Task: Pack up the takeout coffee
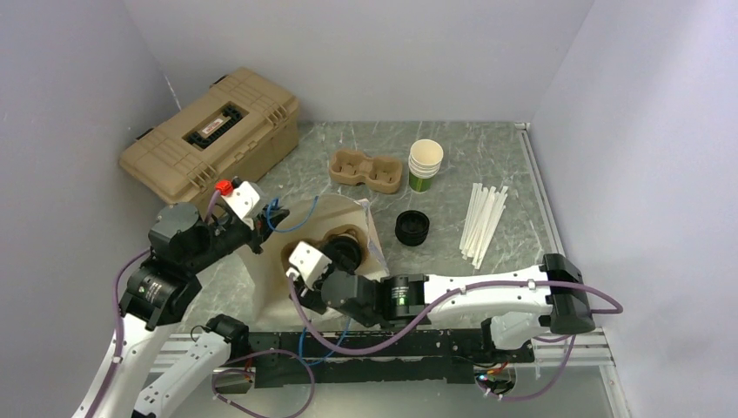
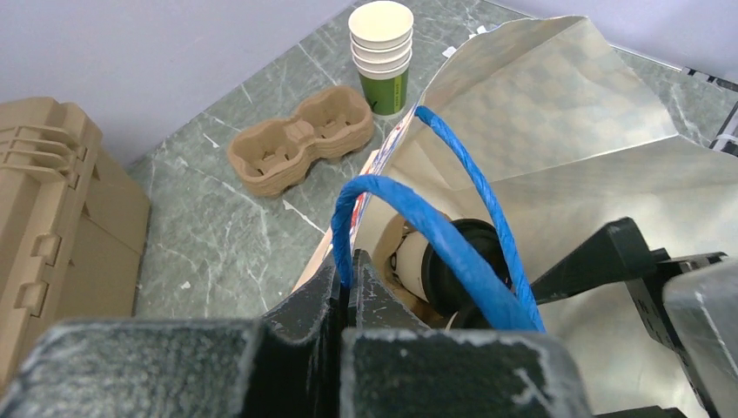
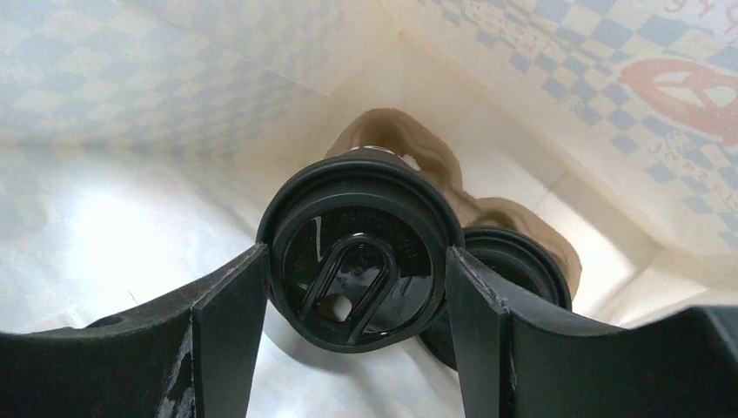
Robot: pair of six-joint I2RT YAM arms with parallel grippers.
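Right claw (image 3: 355, 261) down in bag (image 2: 557, 104), clamped on takeout coffee (image 3: 358, 239); second cup (image 3: 522, 261) just behind. Left claw (image 2: 348, 272) pinching blue handle (image 2: 387, 183).

I'm looking into a small booth closed in on three sides by a back wall (image 1: 348, 52), a left wall (image 1: 61, 104) and a right wall (image 1: 644, 131). All three are plain, matte and pale lilac-grey. They meet in straight corners behind the table (image 1: 487, 152), whose top is grey-green with pale marble-like veins and scattered white flecks. A thin white strip (image 1: 533, 174) runs along the table's right edge, against the right wall. A silver metal rail (image 1: 579, 350) lies across the near edge. The light is soft and even, and the walls darken slightly towards the left corner.
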